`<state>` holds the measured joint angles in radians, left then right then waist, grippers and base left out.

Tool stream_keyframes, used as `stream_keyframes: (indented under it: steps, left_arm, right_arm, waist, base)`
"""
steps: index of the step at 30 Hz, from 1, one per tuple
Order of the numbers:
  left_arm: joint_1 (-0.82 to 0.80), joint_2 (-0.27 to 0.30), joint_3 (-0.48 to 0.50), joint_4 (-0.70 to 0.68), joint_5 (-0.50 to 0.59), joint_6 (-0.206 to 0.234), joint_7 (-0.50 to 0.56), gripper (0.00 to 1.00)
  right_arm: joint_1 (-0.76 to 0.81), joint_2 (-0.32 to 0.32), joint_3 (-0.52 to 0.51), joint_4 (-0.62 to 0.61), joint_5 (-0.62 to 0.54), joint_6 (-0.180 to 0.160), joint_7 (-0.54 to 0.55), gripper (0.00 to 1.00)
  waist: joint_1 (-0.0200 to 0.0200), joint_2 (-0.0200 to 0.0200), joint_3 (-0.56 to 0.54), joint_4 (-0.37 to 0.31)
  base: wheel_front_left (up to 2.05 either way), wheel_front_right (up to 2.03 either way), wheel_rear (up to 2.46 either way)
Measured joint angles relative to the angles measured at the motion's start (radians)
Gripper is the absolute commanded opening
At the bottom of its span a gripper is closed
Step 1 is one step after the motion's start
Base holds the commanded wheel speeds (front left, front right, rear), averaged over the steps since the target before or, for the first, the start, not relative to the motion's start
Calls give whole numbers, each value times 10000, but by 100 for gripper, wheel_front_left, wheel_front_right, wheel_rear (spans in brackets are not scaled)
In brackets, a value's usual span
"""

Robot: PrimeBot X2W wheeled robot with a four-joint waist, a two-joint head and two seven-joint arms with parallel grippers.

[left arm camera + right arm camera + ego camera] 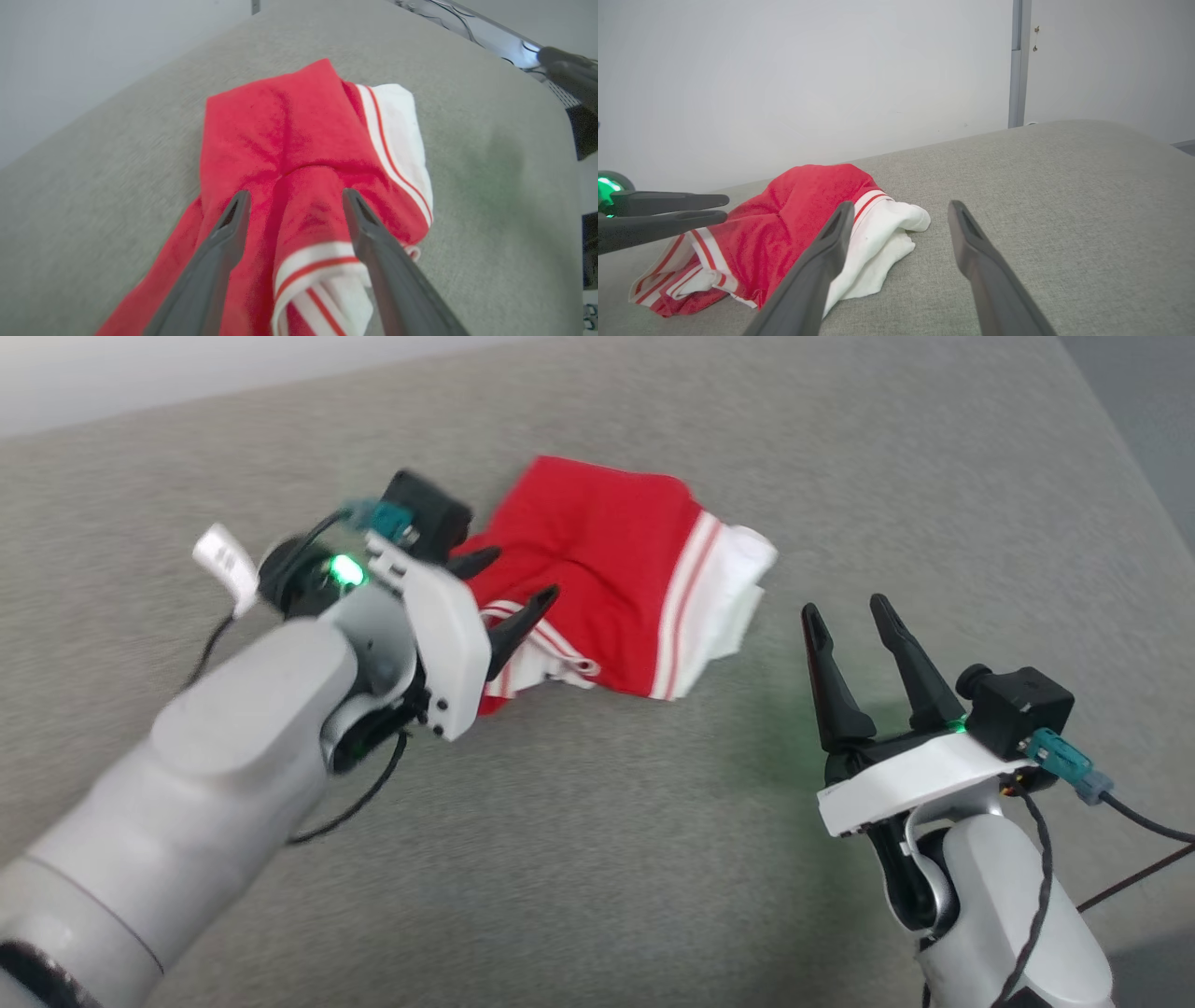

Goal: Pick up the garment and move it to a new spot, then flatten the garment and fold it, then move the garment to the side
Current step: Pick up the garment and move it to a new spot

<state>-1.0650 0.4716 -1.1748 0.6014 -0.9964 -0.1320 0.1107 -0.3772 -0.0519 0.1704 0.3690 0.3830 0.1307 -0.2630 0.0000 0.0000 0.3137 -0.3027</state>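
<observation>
The garment (607,588), bright red with white striped bands and a white sleeve, lies bunched in a loose heap on the grey cushioned surface (597,859). My left gripper (523,581) hovers over the heap's left edge with its jaws open and nothing between them; in the left wrist view its dark fingers (219,252) straddle a raised red fold of the garment (289,154) without pinching it. My right gripper (854,616) stands open to the right of the garment, apart from it. The right wrist view has the garment (784,224) ahead and to the left, beyond my right gripper (901,210).
The grey surface (1064,196) runs wide on all sides of the heap, with a pale wall (808,70) behind its far edge. Black cables (1120,859) trail from both wrists. A metal rail with wiring (490,32) lies past the surface's far right edge in the left wrist view.
</observation>
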Motion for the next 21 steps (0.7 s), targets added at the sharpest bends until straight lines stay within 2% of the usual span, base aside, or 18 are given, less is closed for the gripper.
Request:
stream_keyframes:
  steps: [6, 8, 10, 14, 18, 21]
  left_arm:
    - [1554, -117, 460, 479, -543, 221, -1810, 100]
    - [1848, -142, 522, 644, -612, 276, -2077, 100]
    - [2607, -221, 836, 1087, -863, 437, -2976, 100]
    - [3623, -251, 1572, 1532, -1396, 518, -3616, 100]
    - [4778, -163, 3285, 1379, -1020, 686, -3710, 100]
    - [5766, -36, 4537, 834, -67, 780, -3716, 100]
  right_arm:
    - [249, -244, -288, 274, -491, 0, 0, 100]
    - [303, -324, -311, 305, -516, 0, 0, 100]
    - [498, -546, -418, 435, -560, 0, 0, 100]
    - [930, -759, -619, 520, -550, 0, 0, 100]
    - [1452, -980, -982, 546, -541, 0, 0, 100]
    - [1737, -1160, -1168, 554, -541, 0, 0, 100]
  waist:
    - [0, 0, -583, 997]
    - [0, 0, -681, 1151]
    - [0, 0, -987, 1585]
    - [0, 0, -1434, 2065]
    - [0, 0, -1906, 2594]
    - [0, 0, -2199, 2800]
  base:
    - [0, 0, 0]
    - [0, 0, 0]
    - [0, 0, 0]
    - [0, 0, 0]
    - [0, 0, 0]
    - [0, 0, 0]
